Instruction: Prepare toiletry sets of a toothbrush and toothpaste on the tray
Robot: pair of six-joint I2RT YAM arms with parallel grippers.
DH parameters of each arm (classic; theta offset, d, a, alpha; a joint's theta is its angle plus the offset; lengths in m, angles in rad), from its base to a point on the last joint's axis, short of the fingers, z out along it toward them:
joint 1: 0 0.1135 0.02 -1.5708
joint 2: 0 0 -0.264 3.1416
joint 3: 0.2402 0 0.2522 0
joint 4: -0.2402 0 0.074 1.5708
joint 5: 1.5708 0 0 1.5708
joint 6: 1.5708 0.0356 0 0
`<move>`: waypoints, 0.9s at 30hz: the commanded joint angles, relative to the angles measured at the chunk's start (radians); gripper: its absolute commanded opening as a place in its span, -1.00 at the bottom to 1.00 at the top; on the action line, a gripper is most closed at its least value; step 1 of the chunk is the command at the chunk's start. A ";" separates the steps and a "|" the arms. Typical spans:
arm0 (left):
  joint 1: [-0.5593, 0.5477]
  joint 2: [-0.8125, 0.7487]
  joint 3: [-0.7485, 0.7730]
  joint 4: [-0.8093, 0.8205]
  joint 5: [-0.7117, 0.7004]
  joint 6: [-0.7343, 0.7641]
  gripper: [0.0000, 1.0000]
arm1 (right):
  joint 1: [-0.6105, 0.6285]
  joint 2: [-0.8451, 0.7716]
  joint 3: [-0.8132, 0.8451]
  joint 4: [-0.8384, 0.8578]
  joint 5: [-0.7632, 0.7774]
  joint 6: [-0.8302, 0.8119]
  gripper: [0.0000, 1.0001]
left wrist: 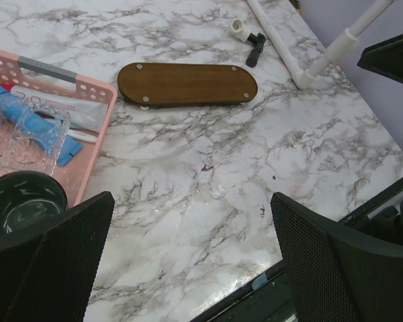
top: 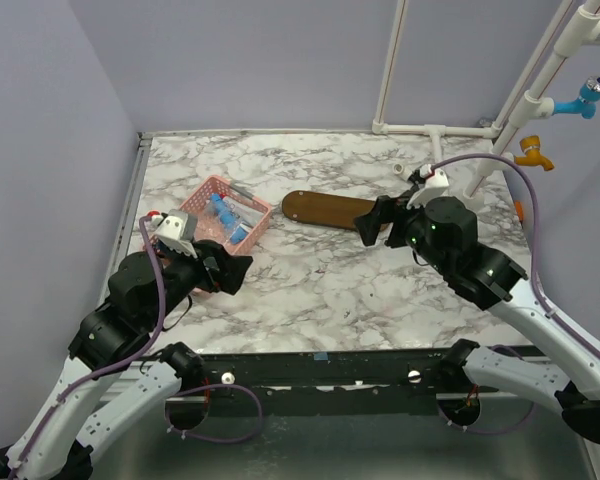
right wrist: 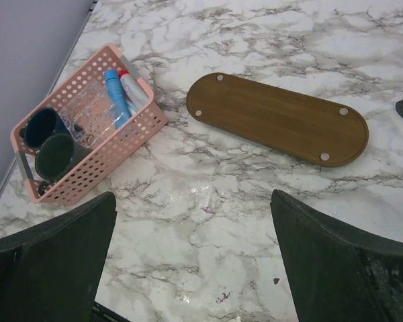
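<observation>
The dark brown tray lies bare on the marble, right of a pink basket. In the basket lies the white toothpaste with its red cap. The toothbrush shows only as a thin white sliver beside the tube. My left gripper hovers open over bare marble, near the basket's front corner. My right gripper is open too, above the tray's right end, and holds nothing.
The basket also holds a blue tube, crinkled clear wrap and two dark cups. White pipes run along the back right, with a small black fitting near them. The table's front edge is close.
</observation>
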 commanded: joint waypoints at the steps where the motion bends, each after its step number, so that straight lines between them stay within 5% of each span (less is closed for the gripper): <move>1: 0.001 0.017 0.010 -0.073 0.003 -0.036 0.98 | 0.000 0.043 0.031 -0.060 0.066 0.029 1.00; 27: 0.020 0.136 0.067 -0.395 -0.410 -0.405 0.98 | 0.001 0.148 -0.052 -0.122 0.059 0.061 1.00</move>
